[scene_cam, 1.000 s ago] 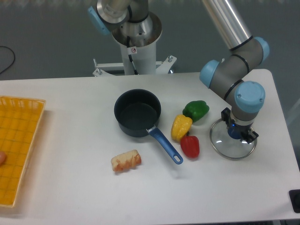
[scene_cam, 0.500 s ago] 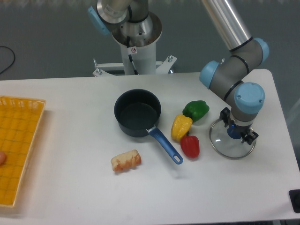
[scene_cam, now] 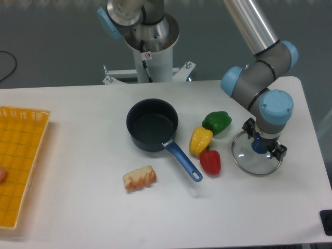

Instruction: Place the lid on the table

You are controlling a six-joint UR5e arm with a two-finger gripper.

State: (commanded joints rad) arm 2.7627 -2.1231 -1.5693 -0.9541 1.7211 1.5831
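The lid [scene_cam: 248,158], a clear glass disc with a thin metal rim, lies flat on the white table [scene_cam: 78,114] at the right, beside the peppers. Its blue knob [scene_cam: 257,147] peeks out under my gripper [scene_cam: 264,141], which points straight down over the lid's centre. The two dark fingers [scene_cam: 249,126] stand on either side of the knob, slightly spread and apparently apart from it, so the gripper looks open. My wrist hides most of the knob and the lid's far part.
A dark saucepan [scene_cam: 152,124] with a blue handle [scene_cam: 182,162] sits mid-table. Green [scene_cam: 217,121], yellow [scene_cam: 201,140] and red [scene_cam: 210,161] peppers lie just left of the lid. A bread roll [scene_cam: 139,178] lies in front. A yellow mesh tray [scene_cam: 19,161] is at the left edge.
The fingers have spread a little wider around the knob. The lid and everything else have stayed where they were.
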